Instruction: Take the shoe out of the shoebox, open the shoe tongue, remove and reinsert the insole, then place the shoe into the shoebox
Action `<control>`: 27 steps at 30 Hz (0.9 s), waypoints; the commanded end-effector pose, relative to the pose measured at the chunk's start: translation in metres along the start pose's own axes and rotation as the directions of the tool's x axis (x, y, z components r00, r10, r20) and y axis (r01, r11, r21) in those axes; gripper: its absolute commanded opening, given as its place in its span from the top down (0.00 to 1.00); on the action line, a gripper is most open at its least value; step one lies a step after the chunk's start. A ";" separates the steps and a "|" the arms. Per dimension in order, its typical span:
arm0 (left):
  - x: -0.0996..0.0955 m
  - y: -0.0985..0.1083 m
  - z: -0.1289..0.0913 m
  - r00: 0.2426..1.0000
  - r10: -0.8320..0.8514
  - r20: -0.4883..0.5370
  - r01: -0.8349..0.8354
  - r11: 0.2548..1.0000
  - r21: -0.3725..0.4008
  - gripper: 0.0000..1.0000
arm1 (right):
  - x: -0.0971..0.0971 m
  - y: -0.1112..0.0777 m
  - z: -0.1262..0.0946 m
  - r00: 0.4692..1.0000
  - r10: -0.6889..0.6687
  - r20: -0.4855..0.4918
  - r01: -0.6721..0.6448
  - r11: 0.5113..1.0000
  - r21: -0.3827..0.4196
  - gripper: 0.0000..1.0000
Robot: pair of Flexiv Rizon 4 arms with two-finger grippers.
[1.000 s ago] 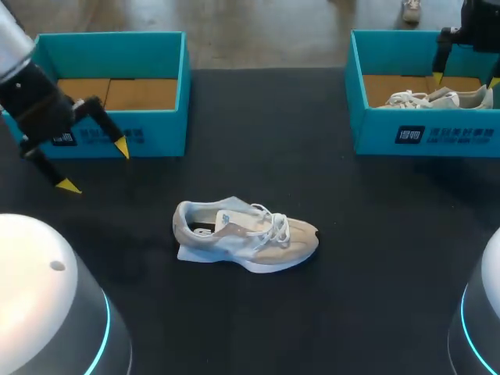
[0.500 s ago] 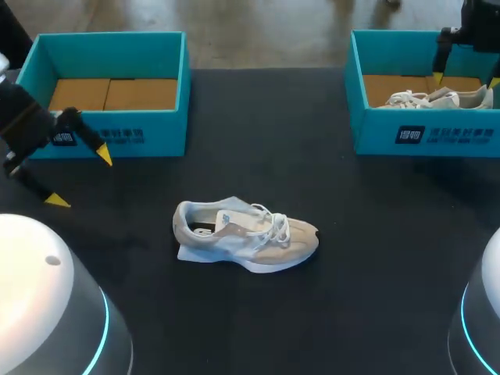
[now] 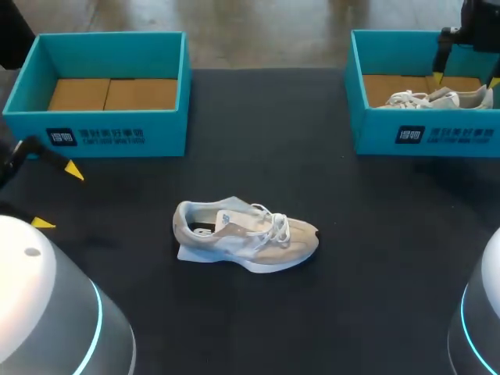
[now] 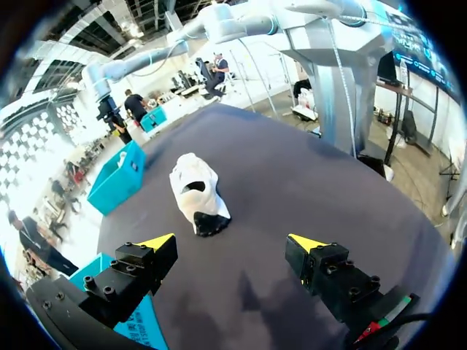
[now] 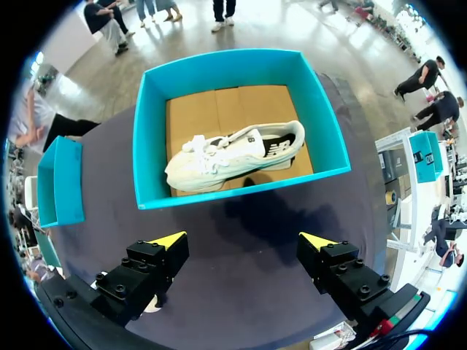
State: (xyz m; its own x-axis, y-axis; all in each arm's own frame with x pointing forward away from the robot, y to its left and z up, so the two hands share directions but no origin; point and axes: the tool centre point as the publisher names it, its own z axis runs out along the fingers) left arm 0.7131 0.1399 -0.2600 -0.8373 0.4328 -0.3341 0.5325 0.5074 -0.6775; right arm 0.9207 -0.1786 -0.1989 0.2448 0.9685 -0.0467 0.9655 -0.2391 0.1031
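Near the middle of the tabletop (image 3: 258,141), a little toward its near edge, the shoe (image 3: 244,234) lies out of any box, on its sole. Its long axis runs roughly parallel to that near edge, heel toward the left edge and toe toward the right. Your left claw (image 3: 58,197) hangs by the left edge with its fingers spread wide and nothing between them. From there the shoe lies straight ahead toward the centre, heel end nearest, as the left wrist view also shows. Your right claw (image 3: 465,78) is also spread and empty. It sits well apart at the far right corner, over the right shoebox (image 3: 453,137), where a second shoe (image 3: 437,98) rests on the cardboard floor. That makes the left arm the nearer one to the loose shoe, and you would reach it heel first, along its length. For the tongue or the insole you will probably want to come in from above the laces rather than from the end. The left shoebox (image 3: 109,137) at the far left corner holds no shoe. Against a second ago, the left claw has pulled back from just in front of the left shoebox toward the left edge and the near left corner, and its fingers stay apart. The shoe, both boxes and the right claw have not shifted.
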 end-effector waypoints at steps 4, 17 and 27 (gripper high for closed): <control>0.002 -0.001 0.001 1.000 0.001 0.018 -0.001 1.000 -0.005 0.00 | 0.000 0.000 0.000 1.000 0.000 0.000 0.000 1.000 -0.001 0.00; 0.003 0.041 0.023 0.961 -0.271 0.047 0.261 0.954 0.150 0.00 | 0.000 0.000 0.000 1.000 0.000 0.000 0.000 1.000 -0.001 0.00; 0.006 0.065 0.038 0.885 -0.465 0.012 0.443 0.850 0.285 0.00 | 0.000 0.000 0.000 1.000 0.000 0.000 0.000 1.000 -0.001 0.00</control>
State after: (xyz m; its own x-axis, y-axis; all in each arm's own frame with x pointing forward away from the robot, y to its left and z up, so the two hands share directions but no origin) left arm 0.7274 0.1424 -0.3196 -0.9855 0.1535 -0.0719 0.1392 0.4913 -0.8598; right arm 0.9207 -0.1787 -0.1989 0.2450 0.9684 -0.0467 0.9655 -0.2393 0.1031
